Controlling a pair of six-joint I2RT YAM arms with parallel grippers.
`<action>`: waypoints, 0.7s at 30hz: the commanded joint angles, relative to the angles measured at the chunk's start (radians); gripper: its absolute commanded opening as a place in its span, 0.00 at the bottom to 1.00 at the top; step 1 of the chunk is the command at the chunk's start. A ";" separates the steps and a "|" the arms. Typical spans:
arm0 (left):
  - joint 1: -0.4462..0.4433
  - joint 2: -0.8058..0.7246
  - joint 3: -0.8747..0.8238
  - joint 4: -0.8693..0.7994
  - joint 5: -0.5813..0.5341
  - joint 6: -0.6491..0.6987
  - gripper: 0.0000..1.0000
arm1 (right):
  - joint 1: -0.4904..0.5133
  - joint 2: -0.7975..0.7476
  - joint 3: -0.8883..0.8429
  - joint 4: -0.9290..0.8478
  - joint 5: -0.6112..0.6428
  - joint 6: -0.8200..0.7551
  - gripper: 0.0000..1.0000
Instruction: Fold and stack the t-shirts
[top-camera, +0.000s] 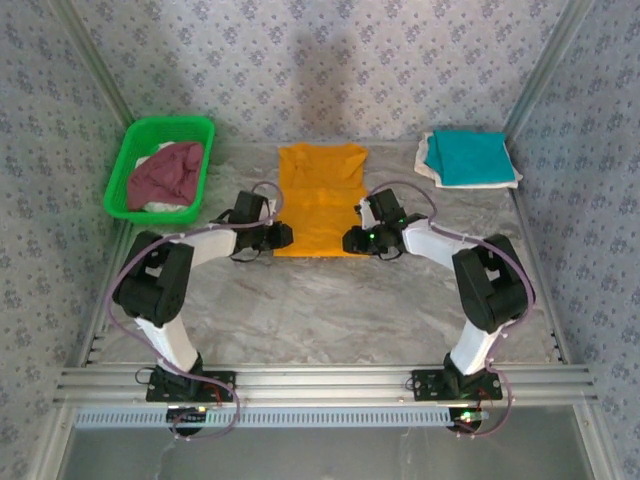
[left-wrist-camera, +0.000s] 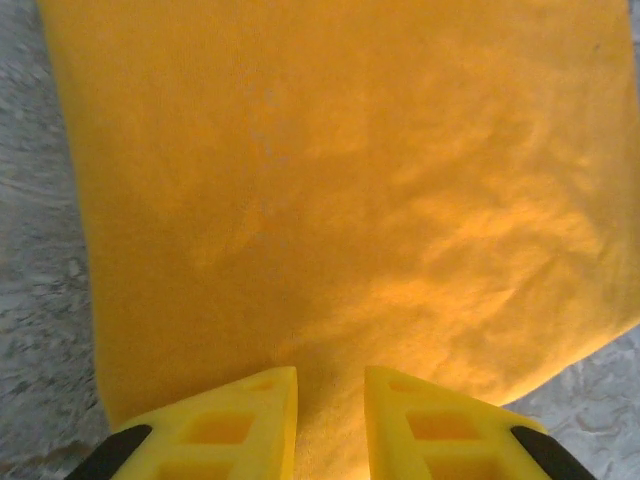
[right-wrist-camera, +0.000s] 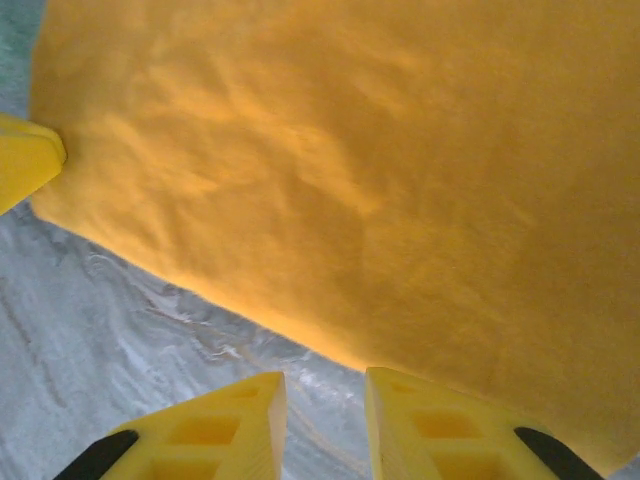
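The orange-yellow t-shirt (top-camera: 320, 200) lies flat as a long narrow panel in the middle of the table. My left gripper (top-camera: 283, 237) sits at its near left corner, only slightly open; in the left wrist view its fingertips (left-wrist-camera: 330, 420) rest over the cloth (left-wrist-camera: 350, 180). My right gripper (top-camera: 352, 240) is at the near right corner, only slightly open, straddling the hem (right-wrist-camera: 325, 420) with bare table between the fingers and the cloth (right-wrist-camera: 380, 150) just ahead. A teal t-shirt (top-camera: 470, 157) lies folded on a white one (top-camera: 428, 165) at the back right. A maroon t-shirt (top-camera: 168, 172) is bunched in the basket.
The green plastic basket (top-camera: 170, 124) stands at the back left, with white cloth (top-camera: 150, 205) under the maroon one. Marbled table (top-camera: 320, 310) spreads out in front of the orange shirt. The left gripper's finger (right-wrist-camera: 25, 160) shows at the left edge of the right wrist view.
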 joint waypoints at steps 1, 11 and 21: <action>-0.017 0.029 -0.016 0.097 0.015 -0.015 0.23 | 0.003 0.052 -0.015 0.081 0.019 0.033 0.28; -0.023 0.014 -0.152 0.058 -0.060 -0.036 0.23 | 0.050 0.077 -0.123 0.133 0.075 0.066 0.27; -0.069 -0.174 -0.280 -0.060 -0.145 -0.108 0.28 | 0.154 -0.073 -0.266 0.104 0.124 0.175 0.27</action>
